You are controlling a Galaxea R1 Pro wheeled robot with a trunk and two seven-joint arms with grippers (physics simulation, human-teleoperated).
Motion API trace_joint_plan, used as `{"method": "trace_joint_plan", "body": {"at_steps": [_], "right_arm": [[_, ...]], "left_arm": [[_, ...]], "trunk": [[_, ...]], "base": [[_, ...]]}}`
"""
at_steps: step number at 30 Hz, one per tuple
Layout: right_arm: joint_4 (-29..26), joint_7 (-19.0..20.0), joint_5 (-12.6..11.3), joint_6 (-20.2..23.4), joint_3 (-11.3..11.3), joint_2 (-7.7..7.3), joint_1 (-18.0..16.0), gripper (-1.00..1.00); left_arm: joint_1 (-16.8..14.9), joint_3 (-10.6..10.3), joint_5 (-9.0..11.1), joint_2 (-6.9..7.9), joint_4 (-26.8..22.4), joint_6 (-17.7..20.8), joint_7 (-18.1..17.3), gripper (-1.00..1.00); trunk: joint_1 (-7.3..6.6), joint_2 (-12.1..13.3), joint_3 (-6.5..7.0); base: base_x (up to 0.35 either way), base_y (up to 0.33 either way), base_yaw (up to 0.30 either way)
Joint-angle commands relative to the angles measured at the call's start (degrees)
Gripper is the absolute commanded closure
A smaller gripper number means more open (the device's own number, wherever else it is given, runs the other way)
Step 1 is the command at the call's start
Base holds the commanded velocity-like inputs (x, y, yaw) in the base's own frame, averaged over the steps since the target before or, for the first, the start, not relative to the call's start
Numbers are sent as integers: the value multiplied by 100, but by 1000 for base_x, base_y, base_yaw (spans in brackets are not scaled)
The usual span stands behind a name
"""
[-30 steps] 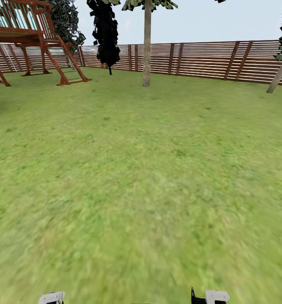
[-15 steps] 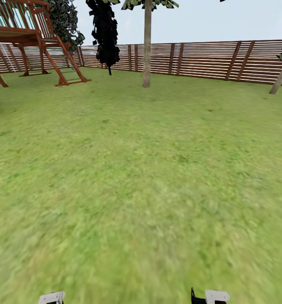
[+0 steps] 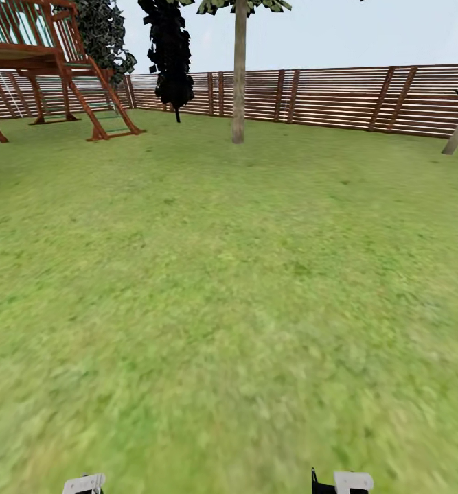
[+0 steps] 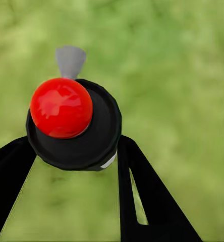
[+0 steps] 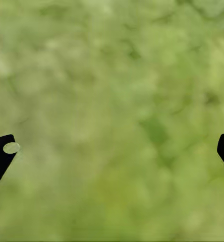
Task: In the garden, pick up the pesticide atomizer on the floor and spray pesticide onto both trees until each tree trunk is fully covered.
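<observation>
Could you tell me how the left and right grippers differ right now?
The left gripper has its black fingers closed on a black atomizer with a red round knob; the right gripper is spread wide and holds nothing. Both hang over green grass.

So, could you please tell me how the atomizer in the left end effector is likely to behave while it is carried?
The atomizer is probably rigid: its black round body and glossy red ball top look hard. The left end effector grips it on curved sides, so it might twist or slip. It seems fairly light, though I cannot be sure.
</observation>
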Motion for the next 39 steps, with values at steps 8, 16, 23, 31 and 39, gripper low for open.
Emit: {"method": "trace_joint_plan", "body": {"at_steps": [8, 16, 23, 31, 39], "right_arm": [[4, -48, 61, -6, -18, -1, -2, -100], [4, -56, 61, -6, -18, -1, -2, -100], [4, -57, 61, -6, -18, -1, -3, -100], [4, -57, 61, -6, -18, 8, -3, -100], [4, -57, 61, -6, -18, 8, -3, -100]], "left_arm": [[-3, 27, 54, 1, 7, -4, -59, 100], [-3, 27, 53, 1, 7, -4, -59, 100], [-3, 27, 54, 2, 8, -4, -59, 100], [-3, 27, 54, 6, 8, -4, -59, 100], [-3, 27, 54, 2, 8, -4, -59, 100]], "trunk": [[3, -1, -4], [3, -1, -4], [3, -1, -4], [3, -1, -4], [3, -1, -4]], "base": [[339, 0, 0], [339, 0, 0], [339, 0, 0], [339, 0, 0], [339, 0, 0]]}}
